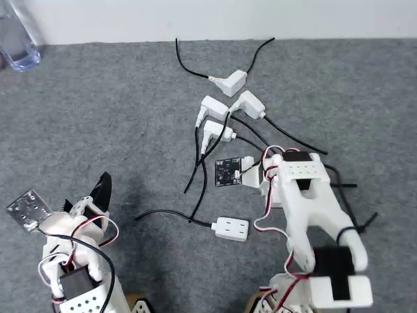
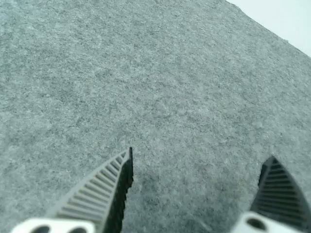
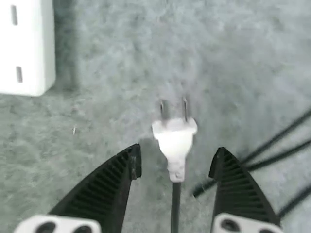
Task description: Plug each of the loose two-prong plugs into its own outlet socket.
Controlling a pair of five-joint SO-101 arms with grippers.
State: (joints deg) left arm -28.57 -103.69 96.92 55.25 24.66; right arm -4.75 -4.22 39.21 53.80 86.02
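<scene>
Right wrist view: one white two-prong plug (image 3: 174, 138) lies ungripped between the right gripper's (image 3: 177, 150) spread jaws, one white slotted outlet block (image 3: 24, 46) beyond them, while the left gripper (image 2: 201, 155) gapes, angled down over grey felt (image 2: 146, 73).

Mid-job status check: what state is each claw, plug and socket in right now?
two-prong plug: loose on carpet, prongs bare
outlet socket: visible slots empty
right claw: open, straddling two-prong plug, not gripping
left claw: open, over bare carpet

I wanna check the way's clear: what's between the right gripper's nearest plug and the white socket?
Just bare grey mat between plug and socket, in the right wrist view.
</scene>
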